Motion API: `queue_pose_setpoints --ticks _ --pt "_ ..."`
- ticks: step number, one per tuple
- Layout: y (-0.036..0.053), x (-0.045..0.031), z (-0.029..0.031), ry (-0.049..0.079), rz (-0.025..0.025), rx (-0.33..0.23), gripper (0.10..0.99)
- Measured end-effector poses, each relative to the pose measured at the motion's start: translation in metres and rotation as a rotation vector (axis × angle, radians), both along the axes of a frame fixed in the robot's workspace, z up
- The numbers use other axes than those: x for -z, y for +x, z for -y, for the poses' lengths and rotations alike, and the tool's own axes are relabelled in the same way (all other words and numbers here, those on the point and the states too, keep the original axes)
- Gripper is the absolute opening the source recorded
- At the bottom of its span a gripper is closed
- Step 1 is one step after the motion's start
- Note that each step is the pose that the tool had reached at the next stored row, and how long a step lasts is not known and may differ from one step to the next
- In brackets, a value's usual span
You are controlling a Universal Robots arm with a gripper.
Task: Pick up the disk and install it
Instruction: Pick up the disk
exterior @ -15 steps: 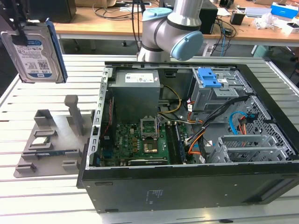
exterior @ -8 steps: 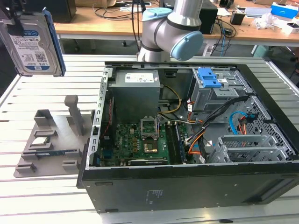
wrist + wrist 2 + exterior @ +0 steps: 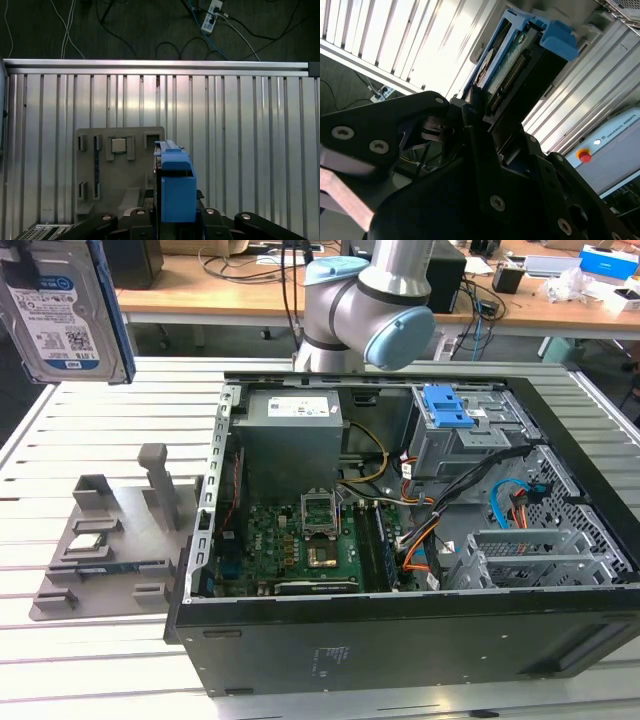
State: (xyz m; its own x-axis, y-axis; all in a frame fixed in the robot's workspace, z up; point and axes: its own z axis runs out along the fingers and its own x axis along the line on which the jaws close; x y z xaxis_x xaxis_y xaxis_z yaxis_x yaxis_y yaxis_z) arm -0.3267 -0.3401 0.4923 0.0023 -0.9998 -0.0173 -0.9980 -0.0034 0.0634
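Note:
The disk (image 3: 60,308), silver-grey with a white-and-blue label and blue side rails, hangs high in the air at the exterior view's far left, above the slatted table. In the second wrist view its connector edge and blue bracket (image 3: 520,60) stick out from between my black fingers (image 3: 470,112). In the first wrist view the disk (image 3: 174,187) is seen edge-on, standing upright over my gripper (image 3: 172,212), above the grey fixture (image 3: 120,200). My gripper (image 3: 485,107) is shut on the disk.
The open computer case (image 3: 400,630) lies on the table, with a drive cage and blue latch (image 3: 446,408) at its far side and cables beside it. The grey fixture (image 3: 110,540) with a small chip (image 3: 88,543) sits left of the case. The arm's base (image 3: 370,300) stands behind.

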Motion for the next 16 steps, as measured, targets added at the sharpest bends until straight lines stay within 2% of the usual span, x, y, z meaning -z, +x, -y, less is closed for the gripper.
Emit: queue_pose_setpoints --ticks 9,16 --pt "0.0010 -0.0009 -0.0001 0.000 -0.0003 0.000 0.365" --pt "0.0171 -0.0007 0.0000 0.000 0.0001 0.000 0.365"
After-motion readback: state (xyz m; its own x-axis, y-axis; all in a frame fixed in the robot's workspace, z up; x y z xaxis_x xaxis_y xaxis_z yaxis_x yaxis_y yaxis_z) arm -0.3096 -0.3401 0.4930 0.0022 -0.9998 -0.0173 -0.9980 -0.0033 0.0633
